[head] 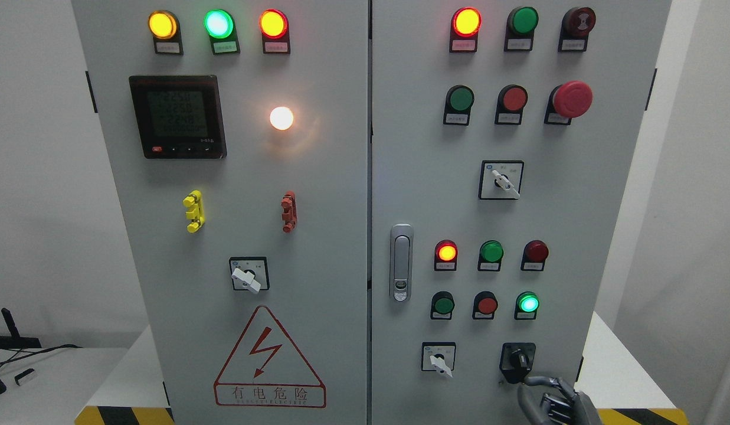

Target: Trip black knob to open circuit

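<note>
Grey two-door electrical cabinet [317,177], seen front-on, standing on a white table [612,366] with a yellow-and-black hazard stripe along its front edge. Left door: black digital meter [177,116] with a dim display; red-outlined lightning warning triangle [269,360] with Chinese lettering near the bottom; lit yellow, green and red lamps in a row at the top; one glowing white lamp [281,118] beside the meter; a white selector switch [248,274] above the triangle. Right door: silver door latch [401,262] at its left edge; red mushroom emergency stop [571,98] upper right; rows of red and green lamps and pushbuttons, some lit; two further white selector switches. Black knob [518,359], lowest control at the right of the right door: a black rotary handle on a square black plate, its grip pointing roughly upward, just right of the lowest white selector. Right hand [556,398], grey with metal parts, enters at the bottom edge directly below the black knob; its fingers are curled, the uppermost near the plate's lower edge; contact with the knob cannot be told, and it holds nothing.
</note>
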`<action>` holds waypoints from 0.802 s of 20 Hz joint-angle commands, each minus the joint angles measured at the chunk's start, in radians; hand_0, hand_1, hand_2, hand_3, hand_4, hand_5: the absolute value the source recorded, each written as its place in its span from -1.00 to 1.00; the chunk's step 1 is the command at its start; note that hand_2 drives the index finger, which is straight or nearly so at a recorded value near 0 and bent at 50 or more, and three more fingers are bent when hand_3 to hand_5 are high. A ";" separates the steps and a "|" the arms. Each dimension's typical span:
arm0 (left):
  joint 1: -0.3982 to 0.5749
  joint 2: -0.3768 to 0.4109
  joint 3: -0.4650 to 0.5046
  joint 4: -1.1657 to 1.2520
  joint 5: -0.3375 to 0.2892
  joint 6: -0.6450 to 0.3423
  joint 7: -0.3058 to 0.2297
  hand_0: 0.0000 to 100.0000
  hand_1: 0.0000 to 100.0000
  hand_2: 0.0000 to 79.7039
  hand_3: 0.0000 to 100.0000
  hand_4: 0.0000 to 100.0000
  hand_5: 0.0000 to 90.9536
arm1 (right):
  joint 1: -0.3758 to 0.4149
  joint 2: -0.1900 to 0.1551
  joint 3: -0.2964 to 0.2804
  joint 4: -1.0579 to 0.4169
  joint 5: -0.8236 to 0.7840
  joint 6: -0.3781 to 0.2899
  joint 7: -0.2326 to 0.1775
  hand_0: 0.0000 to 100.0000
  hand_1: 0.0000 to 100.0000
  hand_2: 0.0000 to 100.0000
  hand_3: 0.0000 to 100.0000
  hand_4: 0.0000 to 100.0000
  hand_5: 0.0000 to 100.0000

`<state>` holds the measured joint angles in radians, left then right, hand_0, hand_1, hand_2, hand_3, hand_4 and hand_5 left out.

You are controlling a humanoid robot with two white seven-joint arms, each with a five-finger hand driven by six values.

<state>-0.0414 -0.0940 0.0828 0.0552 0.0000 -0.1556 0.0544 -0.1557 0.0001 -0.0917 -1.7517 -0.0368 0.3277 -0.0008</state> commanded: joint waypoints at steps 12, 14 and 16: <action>0.000 0.000 0.000 0.000 -0.031 -0.001 0.001 -0.76 -0.22 -1.00 -1.00 -1.00 -1.00 | 0.039 0.003 -0.049 -0.002 -0.001 -0.009 0.010 -0.13 0.50 -0.12 1.00 1.00 0.93; 0.000 0.000 0.000 0.000 -0.031 -0.001 0.001 -0.76 -0.22 -1.00 -1.00 -1.00 -1.00 | 0.060 -0.005 -0.060 -0.005 -0.003 -0.013 0.012 -0.13 0.50 -0.11 1.00 1.00 0.93; 0.000 0.000 0.000 0.000 -0.031 -0.001 0.001 -0.76 -0.22 -1.00 -1.00 -1.00 -1.00 | 0.085 -0.009 -0.065 -0.023 -0.005 -0.021 0.013 -0.12 0.50 -0.09 1.00 1.00 0.93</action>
<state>-0.0414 -0.0940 0.0828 0.0552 0.0000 -0.1556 0.0544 -0.1166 0.0000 -0.1228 -1.7537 -0.0381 0.3156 0.0107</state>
